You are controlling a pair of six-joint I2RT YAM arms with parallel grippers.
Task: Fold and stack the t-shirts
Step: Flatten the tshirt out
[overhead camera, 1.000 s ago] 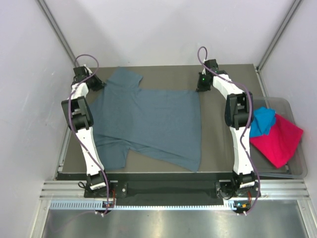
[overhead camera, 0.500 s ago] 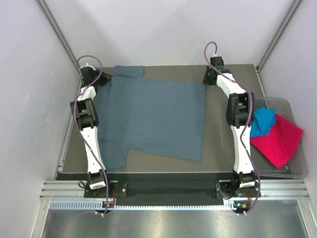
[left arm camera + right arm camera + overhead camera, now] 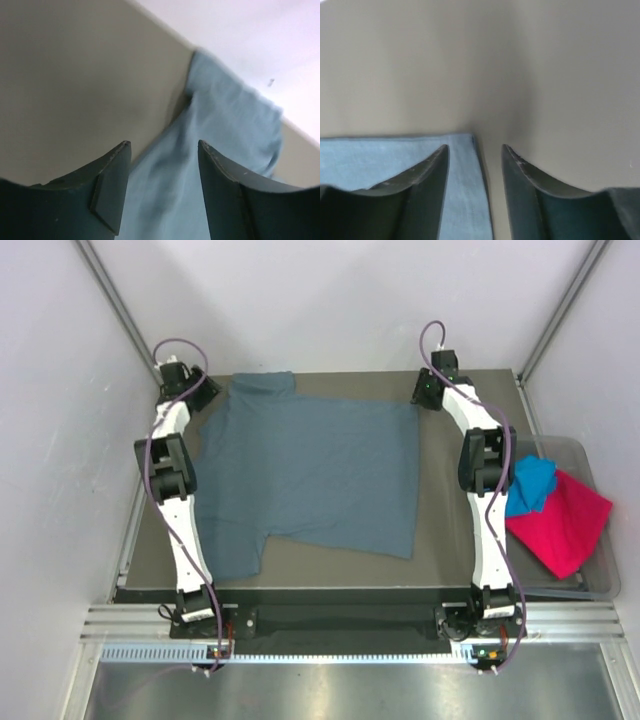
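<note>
**At the far edge of the bench (image 3: 450,530), two open claws flank the blue tee**

From above, we see the slate-blue t-shirt (image 3: 310,475) spread flat across the bench, sleeves toward the left arm and hem toward the right arm. The left claw (image 3: 203,392) sits at the shirt's far left corner, just beside the far sleeve. The right claw (image 3: 428,393) sits at the far hem corner. The turquoise t-shirt (image 3: 530,483) and the magenta t-shirt (image 3: 562,522) lie bunched together in the clear tub (image 3: 600,585) at the right side, well apart from both claws.

The wrist cameras show us the fingers more clearly than the overhead view does. On the left wrist, the two fingers stand apart, with slate-blue cloth running between them and on to the sleeve; we cannot tell whether they touch it. On the right wrist, the fingers are also spread. The hem corner lies in the gap, with bare bench beyond. Neither wrist view takes in the tub.
</note>
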